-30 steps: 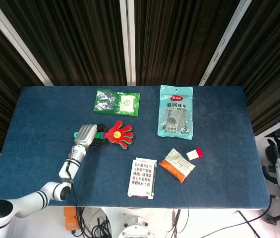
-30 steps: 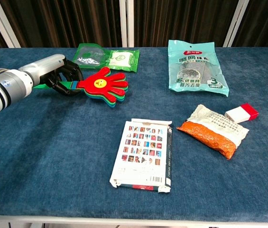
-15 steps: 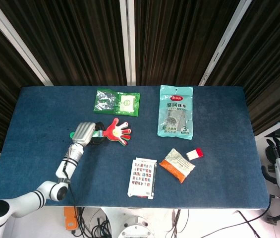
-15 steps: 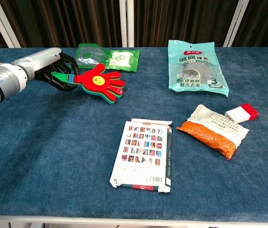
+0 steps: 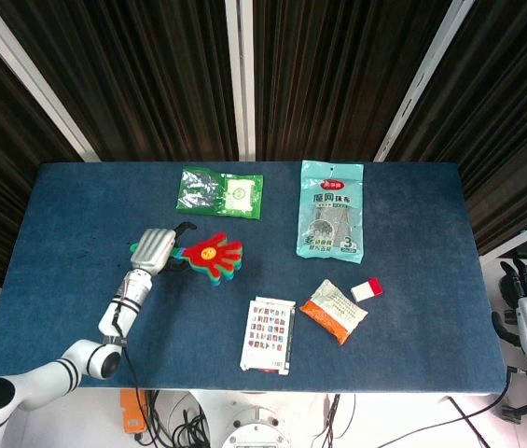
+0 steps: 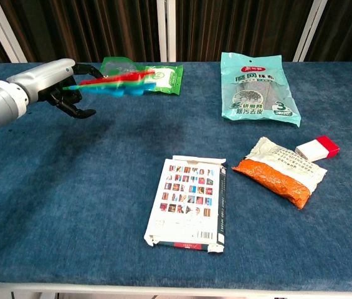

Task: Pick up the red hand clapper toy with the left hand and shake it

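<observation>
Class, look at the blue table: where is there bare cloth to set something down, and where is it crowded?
Bare: the near-left cloth left of the picture-card box, and the far-left corner beyond the left hand. Crowded: the right half, around the teal packet, orange snack bag and red-white eraser.

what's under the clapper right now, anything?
Only bare blue table: the red hand clapper toy is lifted clear, held by the left hand. From the chest view it overlaps the green packet behind it, hiding part.

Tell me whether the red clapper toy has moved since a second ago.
Yes. The left hand has lifted the red clapper toy off the table; in the chest view it now overlaps the green packet, higher than before.
</observation>
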`<state>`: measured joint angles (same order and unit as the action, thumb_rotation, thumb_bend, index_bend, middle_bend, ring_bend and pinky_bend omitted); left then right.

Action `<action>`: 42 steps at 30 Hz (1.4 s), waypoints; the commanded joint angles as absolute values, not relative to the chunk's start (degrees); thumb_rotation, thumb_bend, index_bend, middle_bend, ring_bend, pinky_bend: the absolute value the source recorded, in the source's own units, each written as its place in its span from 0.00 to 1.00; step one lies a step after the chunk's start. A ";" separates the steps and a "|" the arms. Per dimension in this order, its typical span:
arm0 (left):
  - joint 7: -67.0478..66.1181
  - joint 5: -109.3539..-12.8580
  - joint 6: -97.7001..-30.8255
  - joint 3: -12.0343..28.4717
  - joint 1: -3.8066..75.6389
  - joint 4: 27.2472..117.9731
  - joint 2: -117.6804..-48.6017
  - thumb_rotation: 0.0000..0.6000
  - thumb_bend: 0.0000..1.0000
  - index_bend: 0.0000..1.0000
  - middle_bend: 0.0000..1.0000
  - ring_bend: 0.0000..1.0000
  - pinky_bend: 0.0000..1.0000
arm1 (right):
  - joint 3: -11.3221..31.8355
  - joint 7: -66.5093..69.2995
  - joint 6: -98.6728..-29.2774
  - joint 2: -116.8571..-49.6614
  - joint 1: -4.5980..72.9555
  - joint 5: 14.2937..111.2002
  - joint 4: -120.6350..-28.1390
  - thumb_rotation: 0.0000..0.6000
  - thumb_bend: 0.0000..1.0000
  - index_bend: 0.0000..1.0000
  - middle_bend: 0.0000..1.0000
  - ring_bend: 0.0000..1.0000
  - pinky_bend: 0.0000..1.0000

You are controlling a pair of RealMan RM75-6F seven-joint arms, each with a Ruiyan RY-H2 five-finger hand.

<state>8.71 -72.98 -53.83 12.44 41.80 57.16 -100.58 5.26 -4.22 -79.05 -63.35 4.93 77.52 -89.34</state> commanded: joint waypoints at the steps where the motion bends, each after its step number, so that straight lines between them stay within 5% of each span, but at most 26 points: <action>1: 10.13 -73.41 -54.58 12.61 41.62 56.91 -100.64 1.00 0.26 0.17 1.00 1.00 1.00 | 5.31 -4.38 -79.12 -63.31 4.91 77.42 -89.47 1.00 0.31 0.00 0.00 0.00 0.00; 4: 11.94 -73.43 -56.28 13.40 41.21 56.59 -101.12 1.00 0.26 0.21 1.00 1.00 1.00 | 5.28 -4.55 -79.10 -63.23 4.95 77.45 -89.61 1.00 0.32 0.00 0.00 0.00 0.00; 6: 12.73 -73.09 -57.43 14.13 40.91 56.47 -101.48 1.00 0.26 0.48 1.00 1.00 1.00 | 5.27 -4.65 -79.07 -63.20 4.97 77.43 -89.71 1.00 0.32 0.00 0.00 0.00 0.00; 8: 13.48 -73.11 -58.14 14.47 40.70 56.55 -101.48 1.00 0.26 0.85 1.00 1.00 1.00 | 5.28 -4.77 -79.03 -63.22 5.01 77.38 -89.79 1.00 0.32 0.00 0.00 0.00 0.00; 10: 14.60 -73.23 -59.39 14.99 40.37 56.72 -101.43 1.00 0.26 0.99 1.00 1.00 1.00 | 5.28 -4.90 -78.95 -63.26 5.05 77.31 -89.84 1.00 0.32 0.00 0.00 0.00 0.00; 19: 22.03 -70.26 -59.43 18.41 38.70 61.94 -98.44 1.00 0.30 1.00 1.00 1.00 1.00 | 5.22 -5.36 -78.43 -63.35 5.26 76.95 -90.08 1.00 0.32 0.00 0.00 0.00 0.00; 24: 20.47 -70.52 -60.36 18.13 38.26 62.76 -97.45 1.00 0.52 1.00 1.00 1.00 1.00 | 5.12 -5.51 -78.31 -63.30 5.29 76.90 -90.24 1.00 0.32 0.00 0.00 0.00 0.00; 28: 21.63 -69.96 -61.19 18.93 37.74 64.04 -97.00 1.00 0.60 1.00 1.00 1.00 1.00 | 5.07 -5.69 -78.17 -63.22 5.36 76.85 -90.40 1.00 0.32 0.00 0.00 0.00 0.00; 42: 42.07 -55.85 -55.42 32.05 33.94 76.16 -90.48 1.00 0.63 1.00 1.00 1.00 1.00 | 4.95 -5.85 -77.56 -63.12 5.62 76.61 -90.61 1.00 0.32 0.00 0.00 0.00 0.00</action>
